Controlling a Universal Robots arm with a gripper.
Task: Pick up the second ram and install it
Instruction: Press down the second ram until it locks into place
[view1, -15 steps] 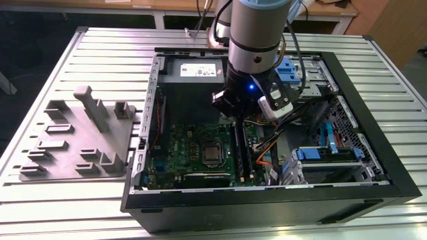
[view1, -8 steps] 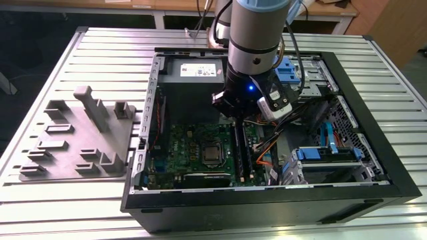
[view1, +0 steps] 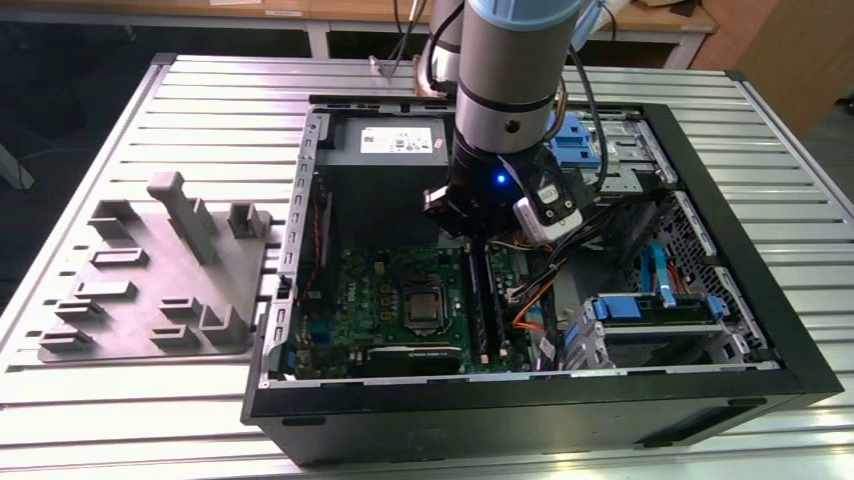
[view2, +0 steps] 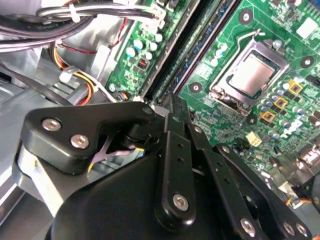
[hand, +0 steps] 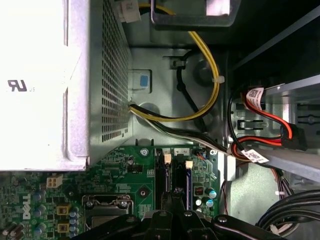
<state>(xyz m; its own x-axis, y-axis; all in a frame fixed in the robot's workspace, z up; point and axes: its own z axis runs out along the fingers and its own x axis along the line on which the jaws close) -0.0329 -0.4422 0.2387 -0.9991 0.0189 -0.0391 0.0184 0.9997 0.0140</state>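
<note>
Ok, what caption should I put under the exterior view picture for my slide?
Grey robot arm reaches into an open black computer case, its hand above the green motherboard.

The tray (view1: 134, 310) is matt grey plastic, the table (view1: 214, 100) ribbed bare metal (gripper (view2: 172, 100) matt black).

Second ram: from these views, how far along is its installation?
Done: the gripper is down inside the open black computer case, over the long dark memory slots on the green motherboard. In hand: whether it holds the thin dark memory stick cannot be told. Left: seating and release are not shown.
</note>
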